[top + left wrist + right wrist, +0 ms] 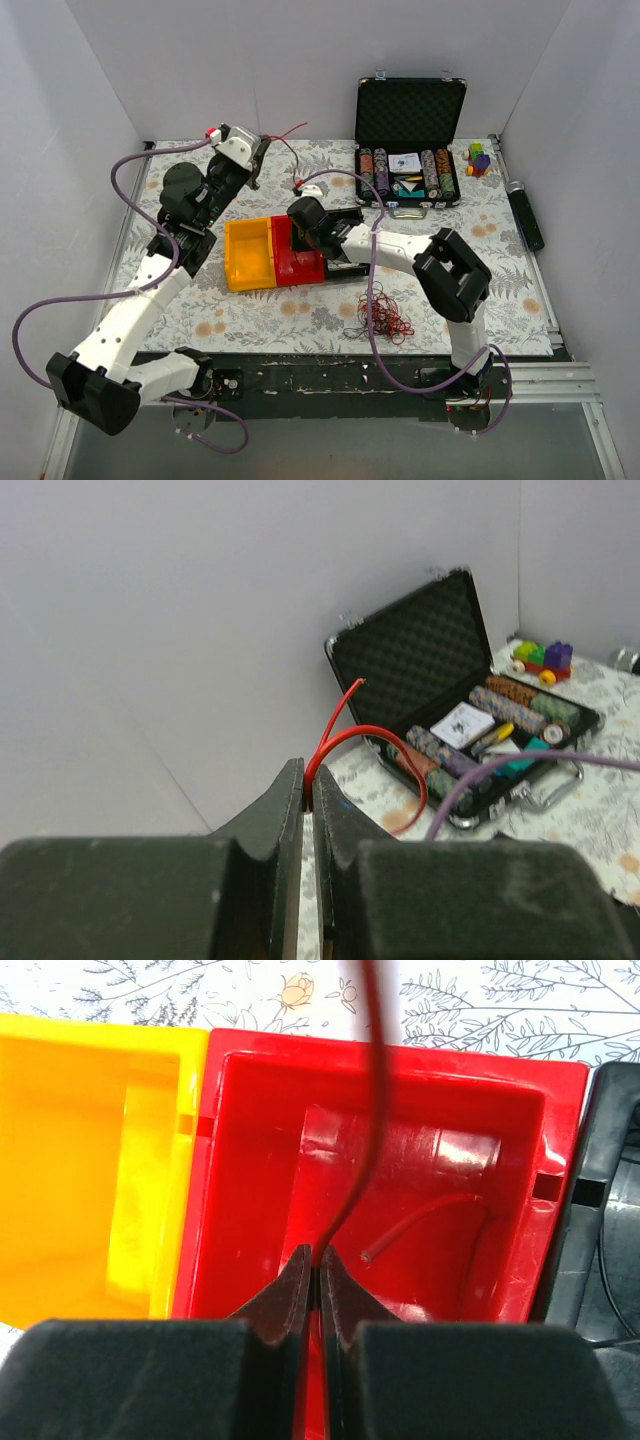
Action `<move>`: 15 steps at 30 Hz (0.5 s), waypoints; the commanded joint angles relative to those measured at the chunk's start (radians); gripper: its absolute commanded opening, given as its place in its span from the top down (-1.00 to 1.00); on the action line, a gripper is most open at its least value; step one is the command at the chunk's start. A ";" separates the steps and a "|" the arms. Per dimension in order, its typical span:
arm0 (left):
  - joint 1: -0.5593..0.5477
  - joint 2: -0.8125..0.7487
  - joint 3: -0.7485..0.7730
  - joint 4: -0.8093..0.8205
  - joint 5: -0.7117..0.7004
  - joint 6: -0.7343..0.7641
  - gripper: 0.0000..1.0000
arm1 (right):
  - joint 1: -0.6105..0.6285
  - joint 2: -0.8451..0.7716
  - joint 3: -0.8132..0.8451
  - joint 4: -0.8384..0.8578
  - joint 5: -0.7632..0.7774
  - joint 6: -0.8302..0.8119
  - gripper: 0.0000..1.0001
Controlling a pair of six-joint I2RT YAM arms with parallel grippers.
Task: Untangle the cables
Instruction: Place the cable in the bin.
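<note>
The left gripper point(310, 785), near the far left corner of the bench, is clenched on a bright red wire point(345, 735) that loops up from its jaws. The right gripper point(318, 1270), over a red bin point(250, 1140) mid-bench beside a yellow bin point(80, 1150), pinches a dark red wire point(372, 1100). The other cables point(385, 318) lie tangled near the front edge, right of centre. An open case point(410, 120) stands at the far edge.
</note>
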 commanded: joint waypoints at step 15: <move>0.006 -0.044 -0.111 -0.292 -0.056 -0.037 1.00 | 0.030 -0.116 -0.036 -0.003 -0.019 0.034 -0.25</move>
